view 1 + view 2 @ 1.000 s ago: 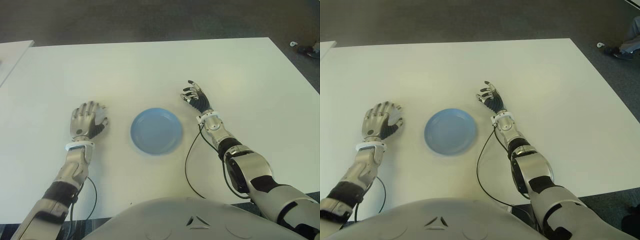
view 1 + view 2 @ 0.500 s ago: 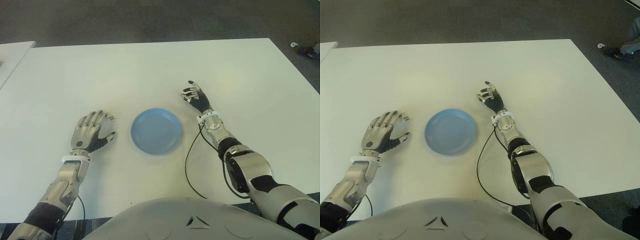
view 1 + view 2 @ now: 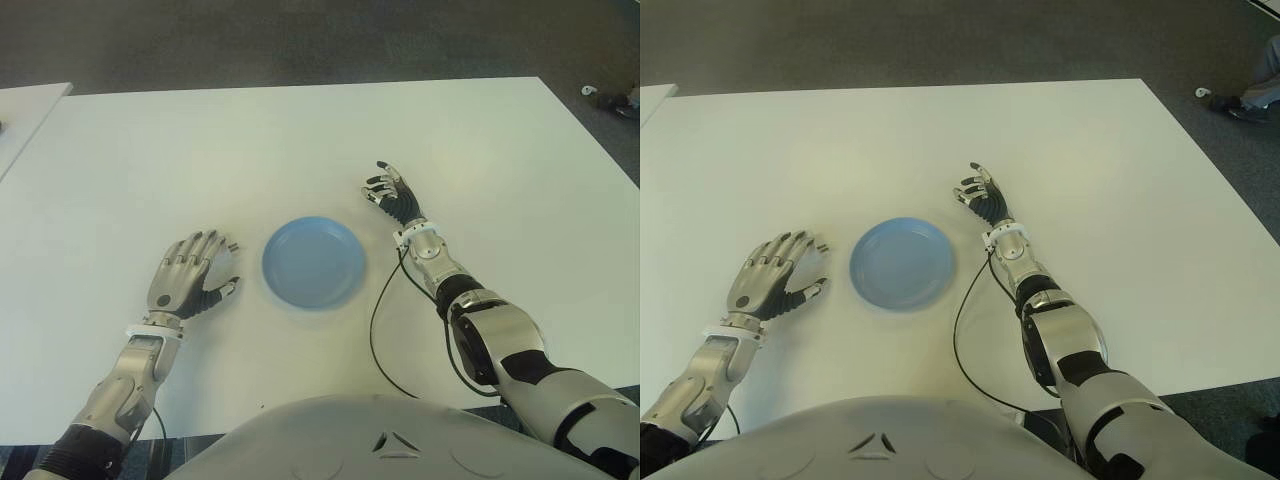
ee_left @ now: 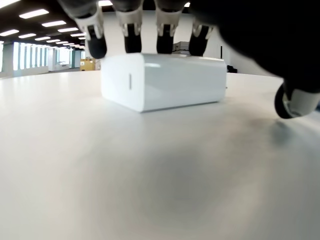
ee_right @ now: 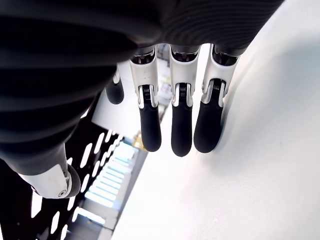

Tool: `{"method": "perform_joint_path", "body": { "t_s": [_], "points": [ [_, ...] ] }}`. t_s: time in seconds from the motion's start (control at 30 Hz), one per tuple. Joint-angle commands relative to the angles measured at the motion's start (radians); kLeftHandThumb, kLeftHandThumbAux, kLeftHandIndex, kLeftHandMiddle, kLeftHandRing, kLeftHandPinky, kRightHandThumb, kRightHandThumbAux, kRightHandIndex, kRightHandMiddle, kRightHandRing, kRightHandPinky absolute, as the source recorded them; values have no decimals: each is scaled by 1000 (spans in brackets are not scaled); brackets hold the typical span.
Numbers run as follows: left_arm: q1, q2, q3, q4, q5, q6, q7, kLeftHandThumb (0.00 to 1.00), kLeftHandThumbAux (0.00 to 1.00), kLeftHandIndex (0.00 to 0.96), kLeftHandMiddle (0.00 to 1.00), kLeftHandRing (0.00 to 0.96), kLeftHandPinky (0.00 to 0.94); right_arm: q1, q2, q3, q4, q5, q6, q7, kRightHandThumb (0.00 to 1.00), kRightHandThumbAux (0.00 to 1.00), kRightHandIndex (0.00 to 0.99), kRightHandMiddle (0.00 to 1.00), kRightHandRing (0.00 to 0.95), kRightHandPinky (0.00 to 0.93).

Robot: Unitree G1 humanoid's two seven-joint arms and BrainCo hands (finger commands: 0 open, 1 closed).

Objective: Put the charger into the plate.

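Your task is barely begun: the round pale-blue plate [image 3: 313,262] on the white table [image 3: 300,140] holds nothing, and the white rectangular plastic charger [image 4: 162,80] lies on the tabletop under the fingers [image 4: 131,37] of your left hand [image 3: 187,275], which shows left of the plate, fingers spread, gripping nothing. Your right hand [image 3: 395,196] shows to the plate's right, fingers loosely open and empty, so grasp, carry and release are all left.
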Motion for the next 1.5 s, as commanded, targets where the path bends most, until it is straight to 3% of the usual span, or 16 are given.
{"method": "perform_joint_path", "body": {
  "t_s": [0.03,1.0,1.5],
  "points": [
    [23,-13,-25,12,23,-14,-21,66,316,0,0,0,0,66,32,17,59,-21,84,54,0,590,59,317,321,241],
    [-25,-48,17,38,70,10,50,76,307,0,0,0,0,71,23,38,58,-42,66,26,0,685,100,359,363,285],
    [-61,-67,21,35,75,4,84,96,307,0,0,0,0,70,21,44,58,-44,66,21,0,642,91,341,366,309]
  ]
}}
